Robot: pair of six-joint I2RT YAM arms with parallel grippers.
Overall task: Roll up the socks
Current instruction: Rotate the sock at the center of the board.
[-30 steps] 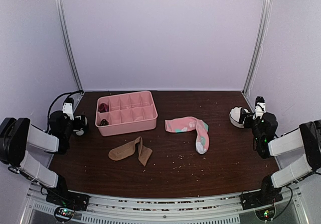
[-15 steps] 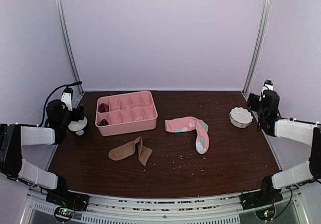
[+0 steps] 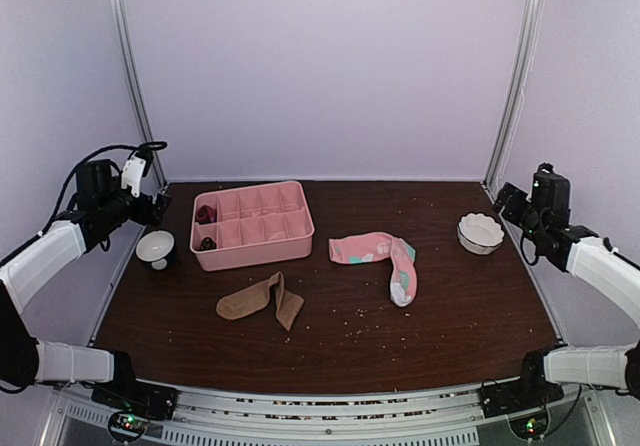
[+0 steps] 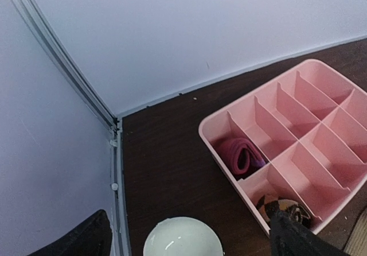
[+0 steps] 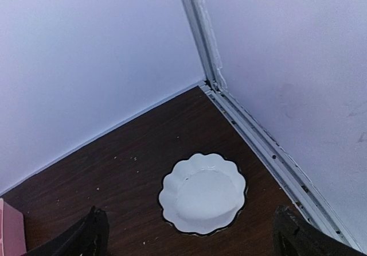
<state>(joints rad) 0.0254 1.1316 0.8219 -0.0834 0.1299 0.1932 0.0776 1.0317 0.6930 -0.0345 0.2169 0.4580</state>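
Your left jaws and your right jaws are both wide open and hold nothing. The tan socks (image 3: pixel 258 301) lie on the surface (image 3: pixel 450 306), inward from the left jaws and back toward the arm bases. Their long way runs side to side, and your left arm is nearer. The pink socks (image 3: pixel 378 254) lie inward from the right jaws, bent like an L.

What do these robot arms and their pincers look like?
The left arm and right arm have white shells with black joints. A black cable loops over the left one. The left gripper and right gripper each have two black fingers.
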